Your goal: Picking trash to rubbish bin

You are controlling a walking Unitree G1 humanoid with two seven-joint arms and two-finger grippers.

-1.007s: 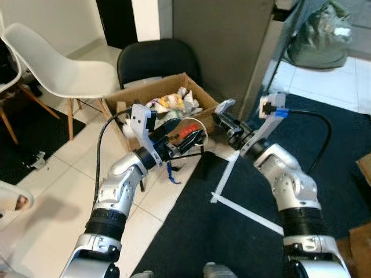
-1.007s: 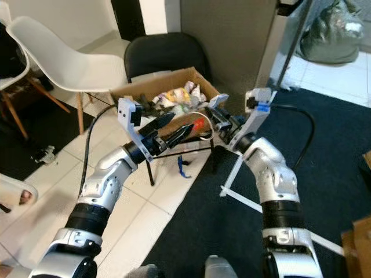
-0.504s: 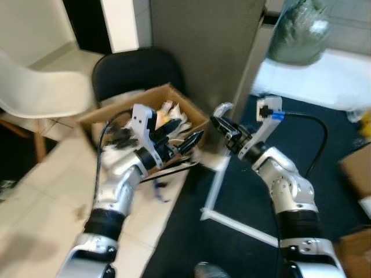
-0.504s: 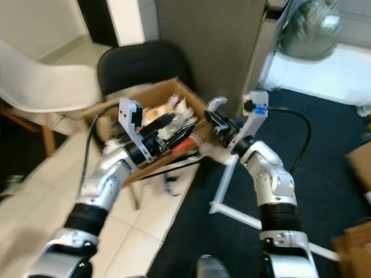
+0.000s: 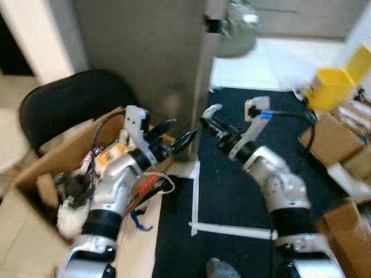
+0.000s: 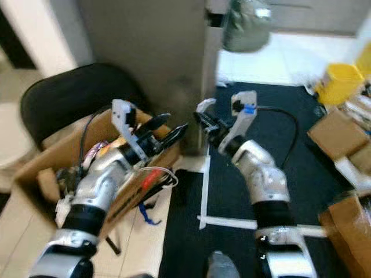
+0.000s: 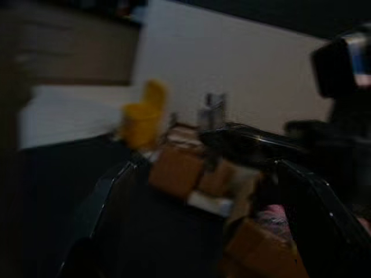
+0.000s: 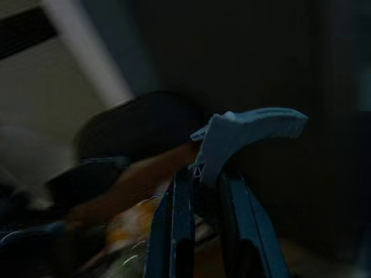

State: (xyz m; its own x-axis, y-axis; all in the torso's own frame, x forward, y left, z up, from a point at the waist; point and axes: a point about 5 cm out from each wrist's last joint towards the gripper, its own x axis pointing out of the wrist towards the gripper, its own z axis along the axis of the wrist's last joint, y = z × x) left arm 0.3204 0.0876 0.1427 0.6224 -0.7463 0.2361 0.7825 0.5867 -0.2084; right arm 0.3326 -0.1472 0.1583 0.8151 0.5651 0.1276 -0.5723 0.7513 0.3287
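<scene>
A: status on grippers?

B: left gripper (image 5: 177, 133) is raised over the near right corner of the box (image 5: 35, 168), fingers spread wide, nothing between them. In the left wrist view both black fingers (image 7: 104, 202) stand far apart with only blurred background in the gap

A: right one?

B: right gripper (image 5: 210, 123) is held up beside the left one, just in front of the grey panel (image 5: 145, 52). Fingers nearly together, pinching a small pale grey piece (image 8: 249, 130). Right wrist view shows that piece sitting on the tips of the two fingers (image 8: 174, 226), narrow slit between them

A: where's the trash?

B: box sits on the black chair's seat at the robot's left, open top, crumpled wrappers (image 5: 107, 156) and dark bits inside. It's under and left of the left forearm. A red and white scrap (image 5: 152, 182) hangs at the box's near right side, thin wire loops around it. A blue scrap (image 5: 138, 221) lies on the floor just below that

A: surroundings?

B: black chair's back right behind the box, against the panel. Dark carpet (image 5: 232, 197) under the right arm, with white tape lines (image 5: 229, 230) on it. Yellow container (image 5: 330, 87) and cardboard boxes (image 5: 327, 136) far right. Grey-green bag (image 5: 237, 29) at the top past the panel. All views are motion blurred, small detail in the box not readable
</scene>
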